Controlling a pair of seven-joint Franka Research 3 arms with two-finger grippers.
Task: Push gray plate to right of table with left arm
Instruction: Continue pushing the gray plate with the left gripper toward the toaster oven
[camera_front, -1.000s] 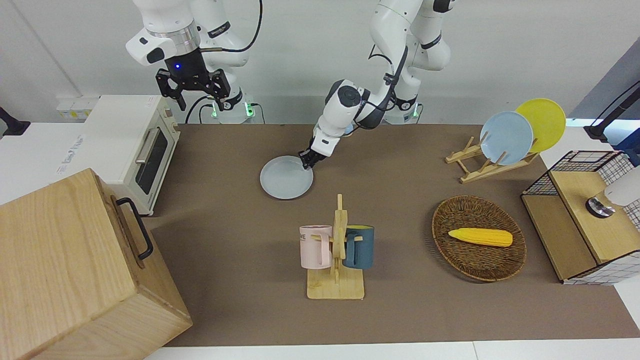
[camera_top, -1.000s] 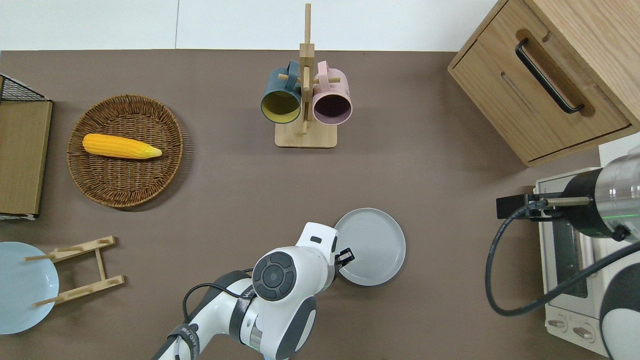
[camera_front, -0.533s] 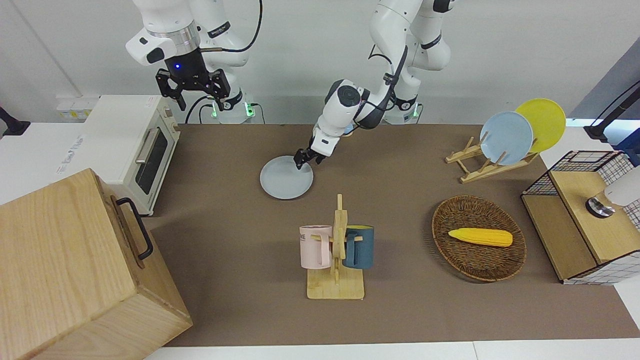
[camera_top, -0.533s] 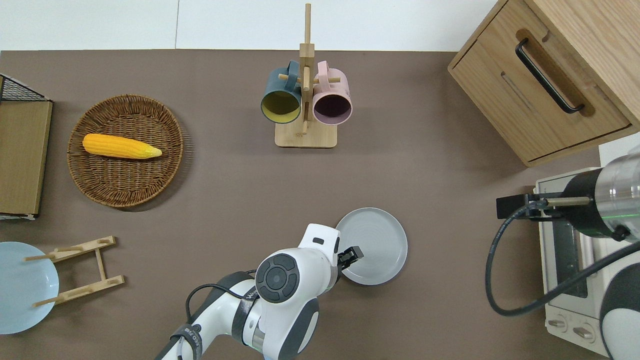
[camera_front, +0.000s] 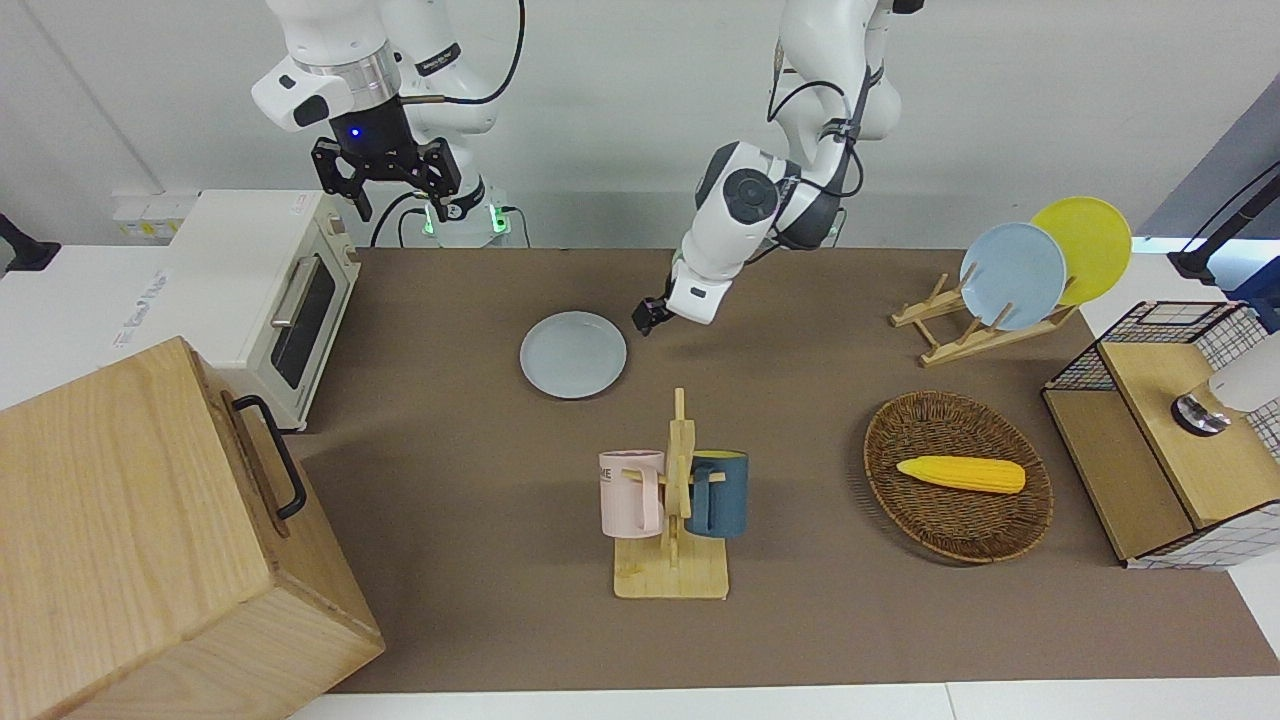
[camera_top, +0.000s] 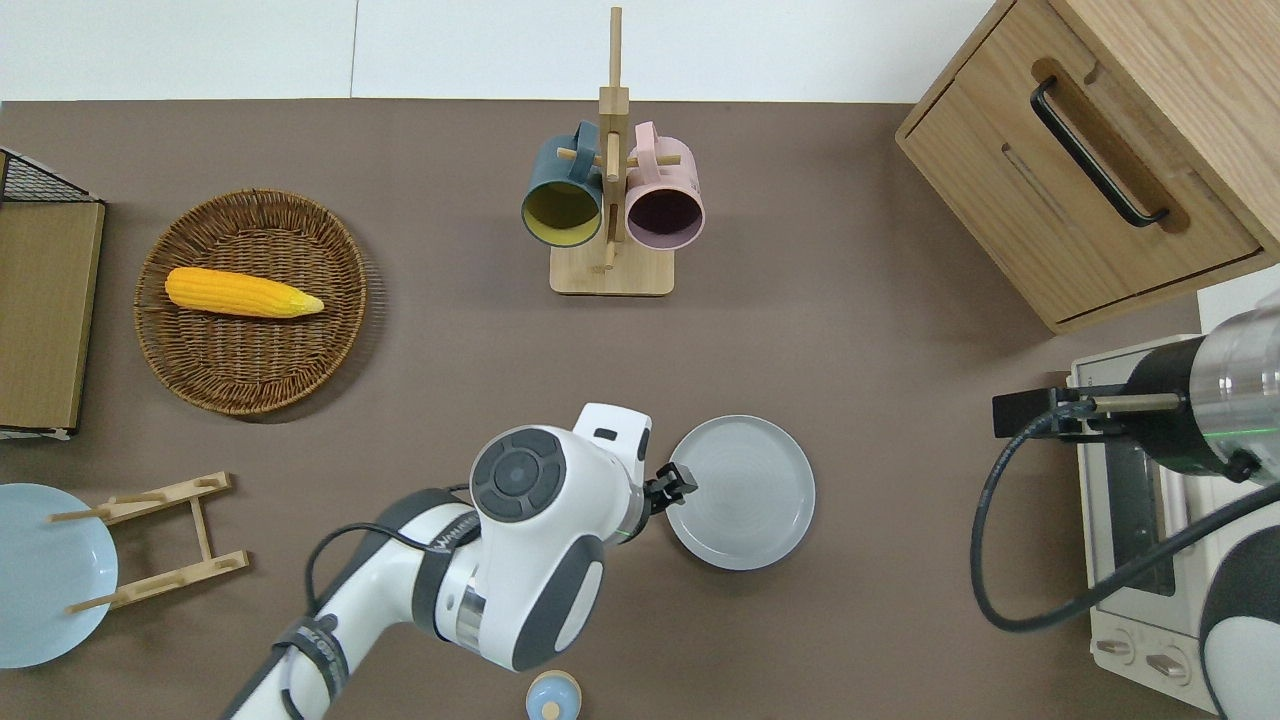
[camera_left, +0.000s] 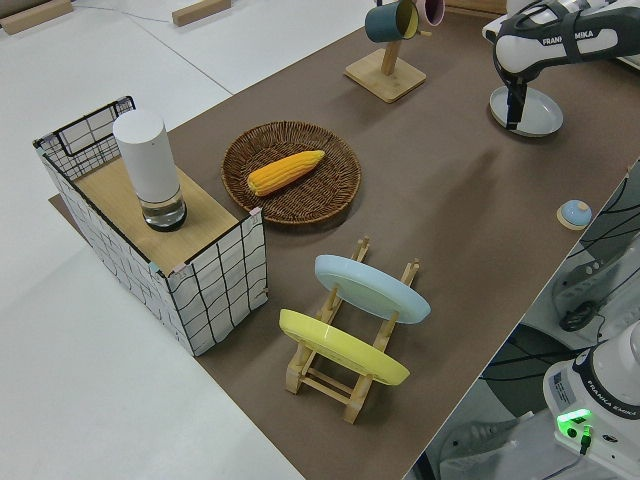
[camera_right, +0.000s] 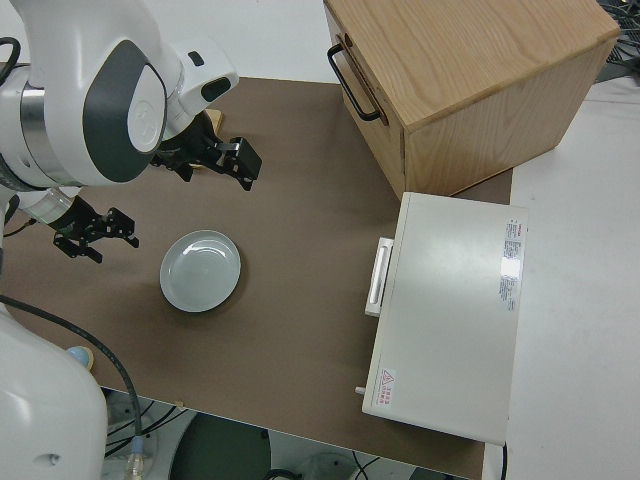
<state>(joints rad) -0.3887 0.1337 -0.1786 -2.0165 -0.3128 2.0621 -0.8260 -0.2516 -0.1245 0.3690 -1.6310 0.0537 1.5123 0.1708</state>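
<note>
The gray plate (camera_front: 573, 354) lies flat on the brown table (camera_front: 450, 420), near its middle and toward the robots; it also shows in the overhead view (camera_top: 741, 492) and the right side view (camera_right: 200, 270). My left gripper (camera_top: 672, 485) is up in the air, over the plate's rim on the side toward the left arm's end of the table, and holds nothing. It also shows in the front view (camera_front: 648, 317). My right arm is parked, its gripper (camera_front: 388, 170) open and empty.
A mug rack (camera_top: 611, 200) with a pink and a blue mug stands farther from the robots than the plate. Toward the right arm's end are a toaster oven (camera_front: 270, 290) and a wooden box (camera_front: 150, 540). Toward the left arm's end are a wicker basket (camera_front: 945, 520) with corn and a plate rack (camera_front: 960, 335).
The left gripper has lifted off the plate and drawn back toward the left arm's end of the table. The plate slid slightly toward the right arm's end, then stayed still. The right arm has not moved.
</note>
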